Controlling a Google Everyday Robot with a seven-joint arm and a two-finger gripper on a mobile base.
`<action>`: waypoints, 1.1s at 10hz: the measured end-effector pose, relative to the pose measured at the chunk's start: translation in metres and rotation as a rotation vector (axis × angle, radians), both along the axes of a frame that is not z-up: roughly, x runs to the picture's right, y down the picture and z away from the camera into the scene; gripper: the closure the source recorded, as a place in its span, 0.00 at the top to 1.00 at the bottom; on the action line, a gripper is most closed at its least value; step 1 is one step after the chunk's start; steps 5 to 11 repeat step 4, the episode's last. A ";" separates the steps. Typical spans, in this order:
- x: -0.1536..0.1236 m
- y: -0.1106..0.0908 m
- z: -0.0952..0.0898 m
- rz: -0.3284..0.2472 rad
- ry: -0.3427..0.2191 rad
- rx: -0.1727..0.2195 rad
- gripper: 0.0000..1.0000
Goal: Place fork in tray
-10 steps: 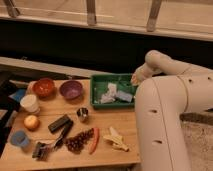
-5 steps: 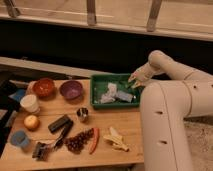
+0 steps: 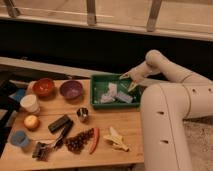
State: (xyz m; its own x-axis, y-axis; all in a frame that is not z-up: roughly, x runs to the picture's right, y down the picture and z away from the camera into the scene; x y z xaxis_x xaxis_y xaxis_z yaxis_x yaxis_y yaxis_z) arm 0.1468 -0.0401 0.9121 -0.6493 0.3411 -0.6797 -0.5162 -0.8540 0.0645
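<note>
The green rectangular tray (image 3: 99,79) sits at the back right of the wooden table. Pale plastic pieces (image 3: 113,94) lie inside it; I cannot tell which of them is the fork. My gripper (image 3: 128,82) hangs over the tray's right end, just above its rim, at the end of the white arm (image 3: 165,70) that reaches in from the right. Its two fingers stand apart and nothing shows between them.
A purple bowl (image 3: 71,89) and a red bowl (image 3: 44,86) sit left of the tray. A metal cup (image 3: 82,114), a banana (image 3: 115,138), a red chilli (image 3: 94,141), grapes (image 3: 76,142), a white cup (image 3: 30,103), an orange (image 3: 31,122) and black tools (image 3: 59,124) lie nearer the front.
The gripper has moved left, from above the tray's right rim to over the tray's right end. The pale pieces in the tray look unchanged.
</note>
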 end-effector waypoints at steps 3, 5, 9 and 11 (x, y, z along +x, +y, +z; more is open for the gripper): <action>-0.015 -0.005 -0.012 -0.033 -0.060 0.030 0.62; -0.014 -0.005 -0.012 -0.033 -0.060 0.029 0.62; -0.014 -0.005 -0.012 -0.033 -0.060 0.029 0.62; -0.014 -0.005 -0.012 -0.033 -0.060 0.029 0.62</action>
